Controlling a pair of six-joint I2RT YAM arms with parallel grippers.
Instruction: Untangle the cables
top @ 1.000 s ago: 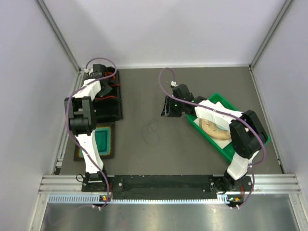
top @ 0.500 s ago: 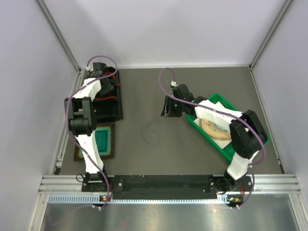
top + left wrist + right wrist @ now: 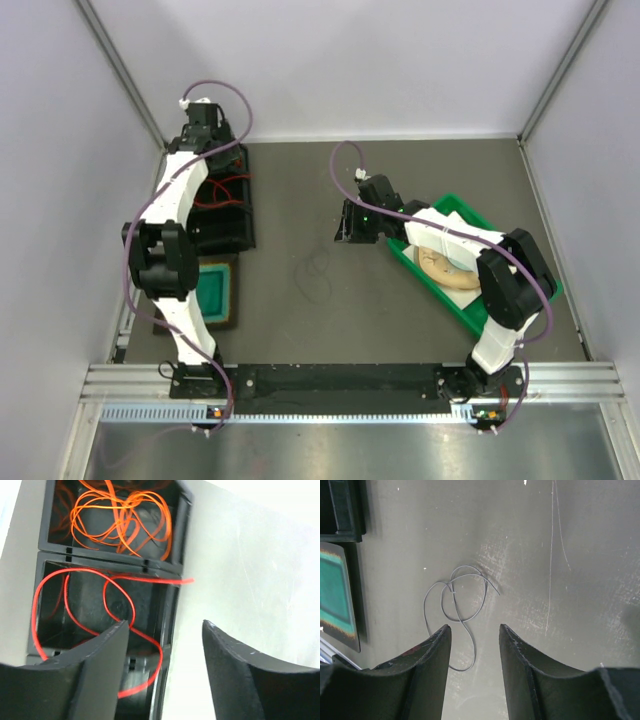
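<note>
Left claw (image 3: 165, 625) hangs released, jaws spread, red cable (image 3: 150, 579) in the tray (image 3: 172, 610) beneath; right claw (image 3: 475, 627) likewise spread and empty, grey cable (image 3: 451, 589) on the table (image 3: 570, 555) below its tips.

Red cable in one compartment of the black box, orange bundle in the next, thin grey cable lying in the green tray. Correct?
One error: the grey cable lies on the bare table, outside the green tray, as the right wrist view shows. The red cable and orange bundle do sit in adjoining compartments of the black box.
</note>
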